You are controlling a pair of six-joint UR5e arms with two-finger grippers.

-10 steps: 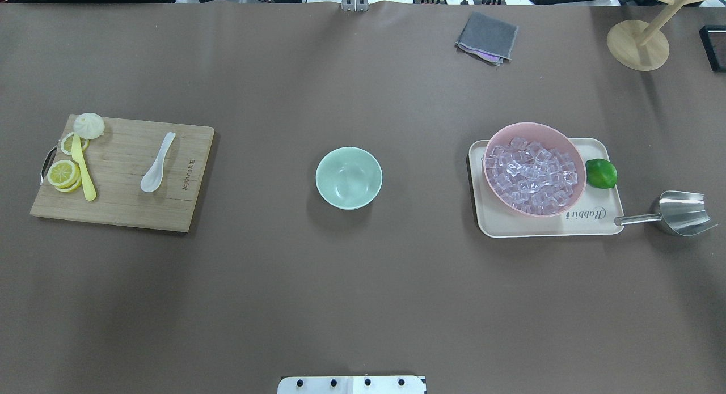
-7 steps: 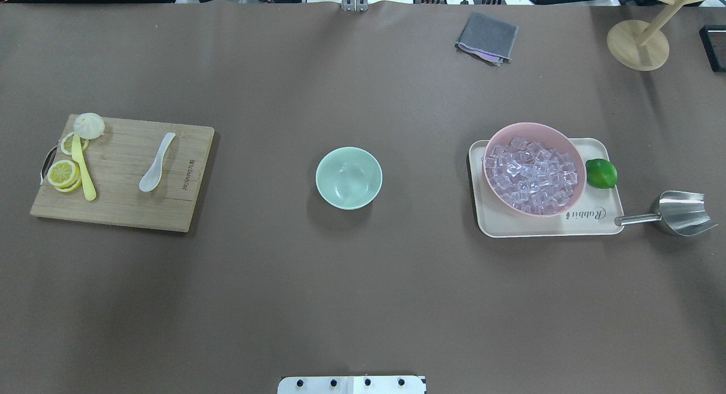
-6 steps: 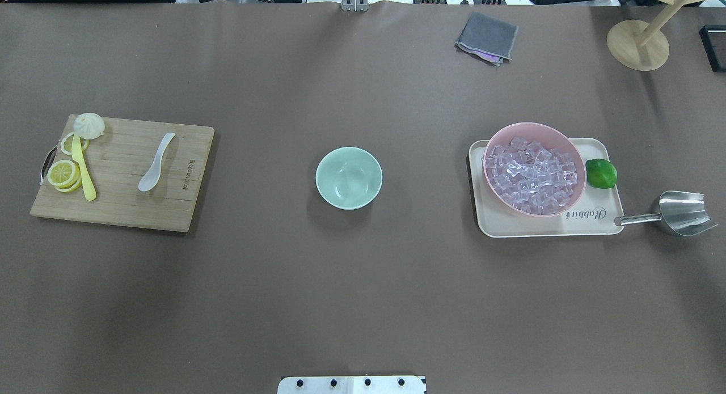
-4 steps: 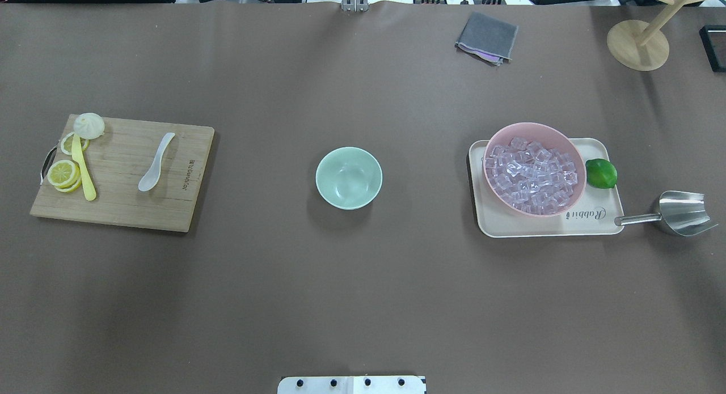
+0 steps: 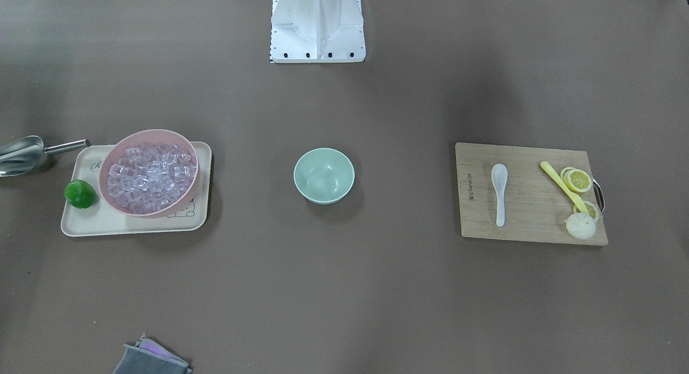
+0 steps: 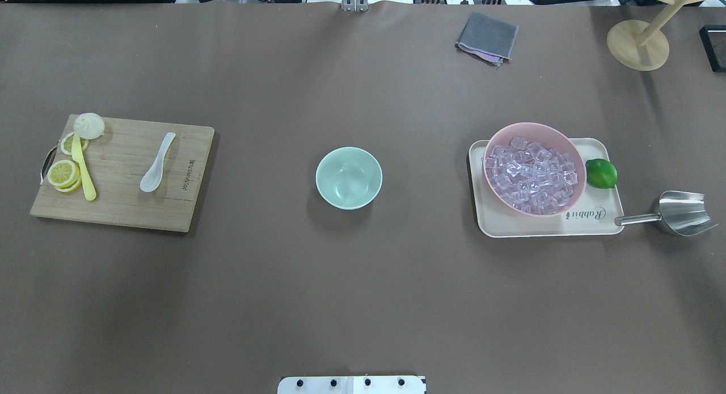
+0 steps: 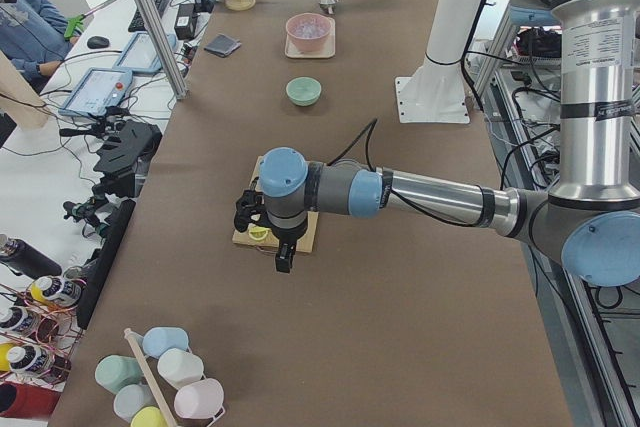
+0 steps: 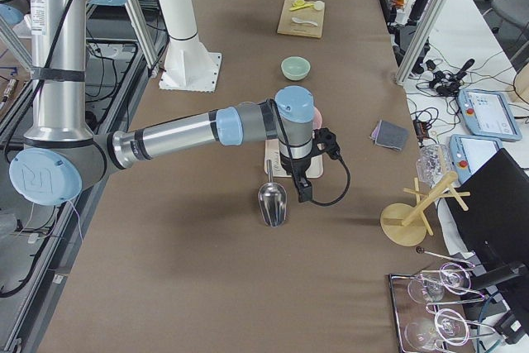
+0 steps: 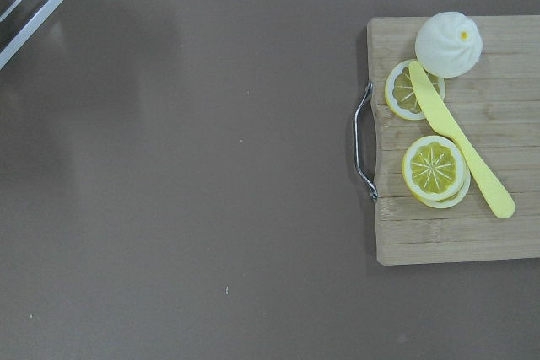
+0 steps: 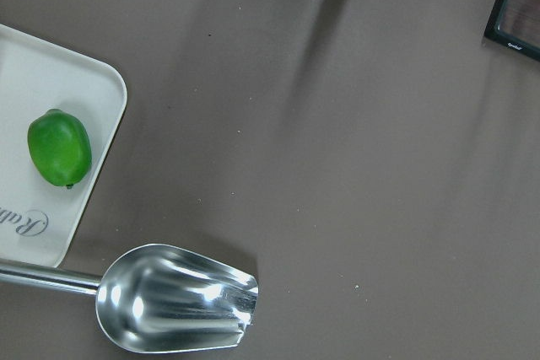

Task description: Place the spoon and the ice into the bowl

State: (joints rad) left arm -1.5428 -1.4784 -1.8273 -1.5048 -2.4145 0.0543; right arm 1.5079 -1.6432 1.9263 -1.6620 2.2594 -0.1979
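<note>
The white spoon [image 6: 157,162] lies on a wooden cutting board [image 6: 125,210] at the table's left; it also shows in the front view [image 5: 499,193]. The mint-green bowl [image 6: 349,177] stands empty at the table's middle. Several clear ice cubes [image 6: 533,173] fill a pink bowl [image 6: 574,150] on a cream tray [image 6: 590,224] at the right. My left gripper [image 7: 285,257] hangs above the cutting board's outer end. My right gripper [image 8: 304,189] hangs above the metal scoop. I cannot tell whether either is open or shut. No fingers show in the wrist views.
On the board lie a yellow knife [image 6: 83,170], lemon slices [image 6: 62,174] and a white bun [image 6: 89,125]. A lime [image 6: 601,173] sits on the tray, a metal scoop [image 6: 680,212] beside it. A grey cloth [image 6: 488,37] and a wooden stand [image 6: 638,45] are at the far right.
</note>
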